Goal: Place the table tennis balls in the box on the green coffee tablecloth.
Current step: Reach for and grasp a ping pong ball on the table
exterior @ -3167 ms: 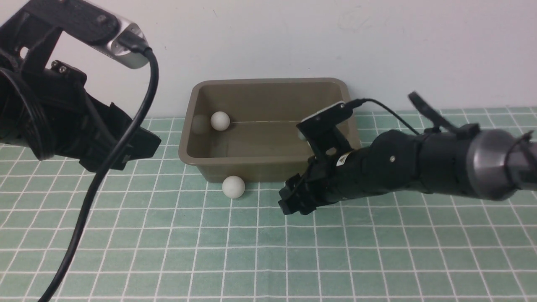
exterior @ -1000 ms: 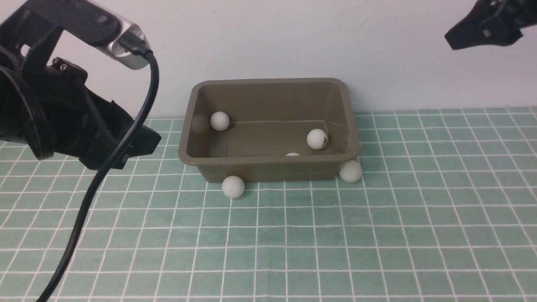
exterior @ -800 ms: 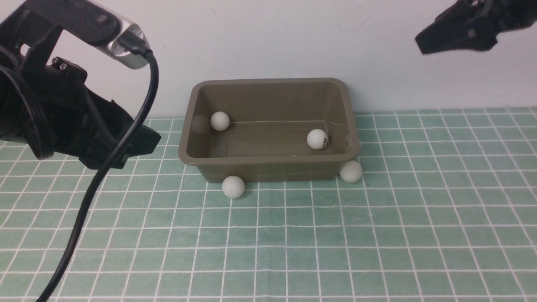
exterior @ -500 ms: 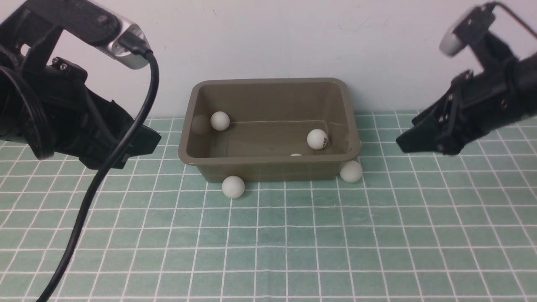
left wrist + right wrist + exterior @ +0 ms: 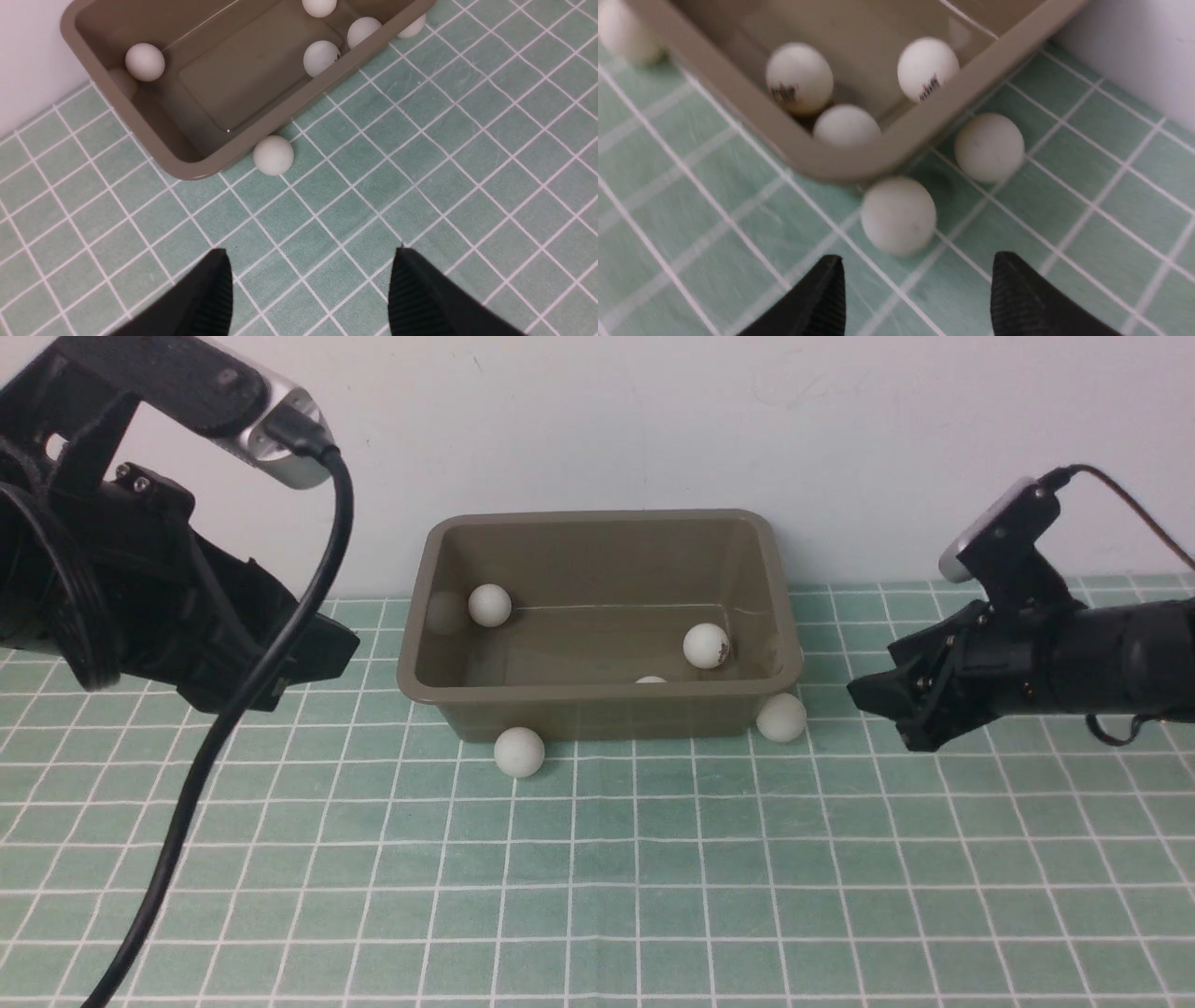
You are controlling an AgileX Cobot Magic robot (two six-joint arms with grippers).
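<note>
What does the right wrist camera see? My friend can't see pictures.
Two white balls lie on green cloth by the box's corner; three sit inside, one blurry ball lies farther off. The right gripper, jaws open, faces the nearest ball.

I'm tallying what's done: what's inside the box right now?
Four balls, by the left wrist view: one near the back left corner, three toward the box's right end. From the front its near wall hides one fully and most of another.
</note>
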